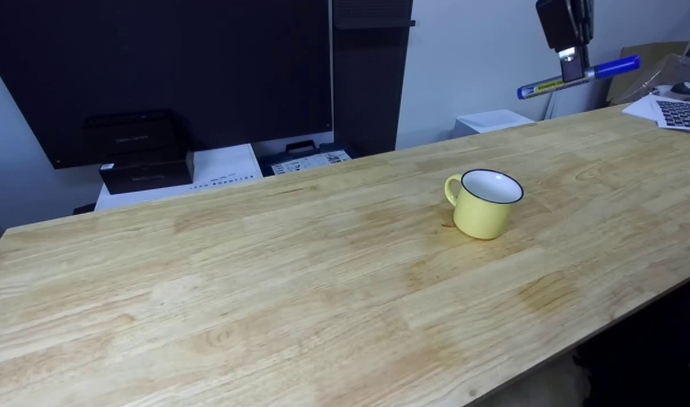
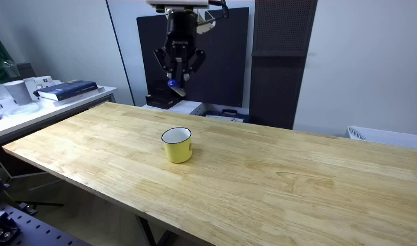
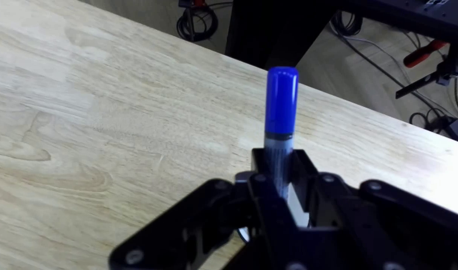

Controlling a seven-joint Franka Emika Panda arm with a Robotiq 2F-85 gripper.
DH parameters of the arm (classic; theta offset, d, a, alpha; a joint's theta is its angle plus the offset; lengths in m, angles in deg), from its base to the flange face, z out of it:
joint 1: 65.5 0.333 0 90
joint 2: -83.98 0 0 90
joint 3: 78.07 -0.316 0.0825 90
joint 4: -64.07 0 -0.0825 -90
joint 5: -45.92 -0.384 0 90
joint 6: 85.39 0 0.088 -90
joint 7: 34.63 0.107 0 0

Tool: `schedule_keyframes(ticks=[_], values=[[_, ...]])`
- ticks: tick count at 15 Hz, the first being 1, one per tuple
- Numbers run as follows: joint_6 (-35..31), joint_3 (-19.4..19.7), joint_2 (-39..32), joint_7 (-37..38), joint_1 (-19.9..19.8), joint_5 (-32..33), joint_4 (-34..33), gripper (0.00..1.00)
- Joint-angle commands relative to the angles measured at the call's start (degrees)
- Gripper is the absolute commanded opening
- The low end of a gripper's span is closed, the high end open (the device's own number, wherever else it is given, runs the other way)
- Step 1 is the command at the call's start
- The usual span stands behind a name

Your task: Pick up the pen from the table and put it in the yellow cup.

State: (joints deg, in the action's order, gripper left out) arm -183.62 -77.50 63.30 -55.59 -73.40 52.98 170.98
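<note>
Fingers (image 1: 572, 68) clamp one blue-capped pen (image 1: 602, 70), upper right in an exterior view; lower, right of centre, we count one yellow cup (image 1: 483, 217) on the bench (image 1: 266, 294); beyond it, left of centre, two black boxes (image 1: 147, 175) and one dark case (image 1: 301, 148).

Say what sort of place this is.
Probably a robotics lab or workshop: robot fingers gripping a pen, coiled cable below the long table, and a board dotted with holes.

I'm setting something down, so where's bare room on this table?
Bare: the wooden tabletop from the handle of the yellow mug to that side's end. Crowded: at the mug, and overhead where the gripper holds a blue-capped marker.
</note>
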Motion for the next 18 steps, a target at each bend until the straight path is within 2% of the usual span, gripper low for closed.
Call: schedule_keyframes(ticks=[1, 12, 18], values=[[3.2, 0.3, -3.3, -0.5, 0.1, -2.0, -1.7, 0.05], [2.5, -0.1, -11.2, -2.3, -0.9, -3.8, -3.2, 0.05], [2.4, -0.5, -16.4, -3.6, -1.4, -4.7, -7.3, 0.05]])
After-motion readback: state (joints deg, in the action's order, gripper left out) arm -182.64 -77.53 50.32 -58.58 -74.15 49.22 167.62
